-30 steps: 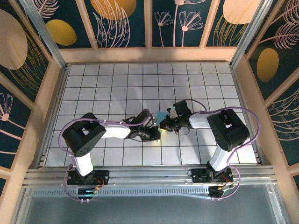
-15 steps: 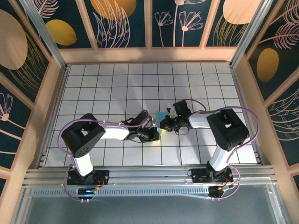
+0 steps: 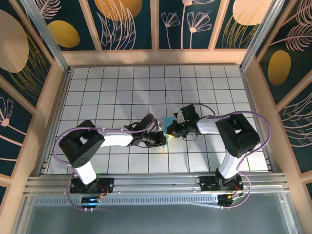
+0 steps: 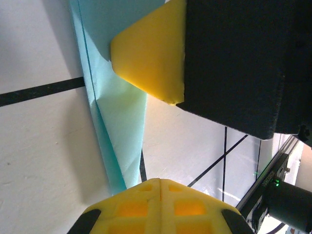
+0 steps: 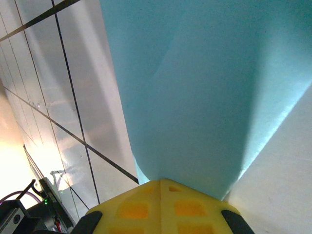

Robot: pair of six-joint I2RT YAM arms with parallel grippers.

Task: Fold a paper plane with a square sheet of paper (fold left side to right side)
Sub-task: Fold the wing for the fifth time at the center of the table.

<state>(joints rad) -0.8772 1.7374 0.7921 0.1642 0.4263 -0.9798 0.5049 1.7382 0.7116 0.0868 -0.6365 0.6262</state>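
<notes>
Evidently left jaws and right jaws are both closed on the folded sheet of paper (image 4: 114,112) over the middle of the surface (image 3: 97,87); drag slowly along the crease, edges aligned.

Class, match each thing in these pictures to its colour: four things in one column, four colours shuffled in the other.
Things
1. paper
2. fingers
3. table
4. wall panels

Colours
A. yellow
B. dark blue with gold shapes and pale plant outlines
C. light teal-blue
D. white with a dark grid

Pairs: 1-C, 2-A, 3-D, 4-B
</notes>
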